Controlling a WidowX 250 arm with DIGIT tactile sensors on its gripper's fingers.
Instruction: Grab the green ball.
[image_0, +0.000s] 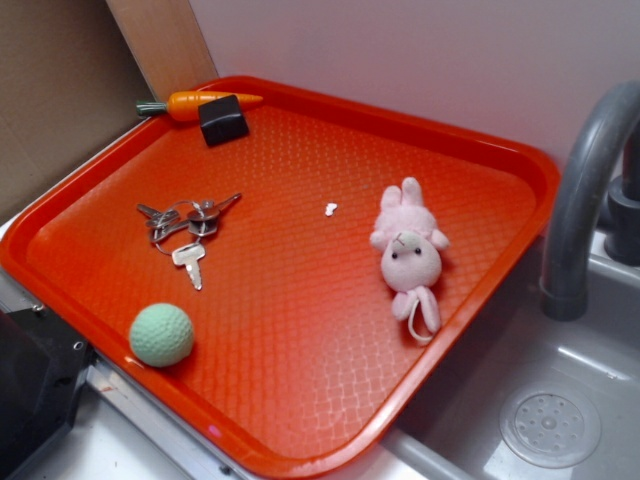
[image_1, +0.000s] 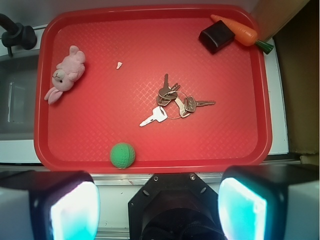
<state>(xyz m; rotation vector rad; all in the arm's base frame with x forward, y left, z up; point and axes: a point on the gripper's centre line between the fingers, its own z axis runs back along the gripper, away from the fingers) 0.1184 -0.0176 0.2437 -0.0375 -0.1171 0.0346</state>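
The green ball is small, pale and dimpled. It rests on the red tray close to the front-left rim. In the wrist view the green ball lies just inside the tray's near rim, left of centre. My gripper hangs high above, outside that near rim, looking straight down. Its two fingers with glowing cyan pads stand wide apart with nothing between them. The ball is ahead of the fingers and slightly left of the midline. The exterior view does not show the gripper.
On the tray lie a bunch of keys, a pink plush bunny, a toy carrot, a black block and a white crumb. A grey faucet and sink flank the tray. A black robot base sits below me.
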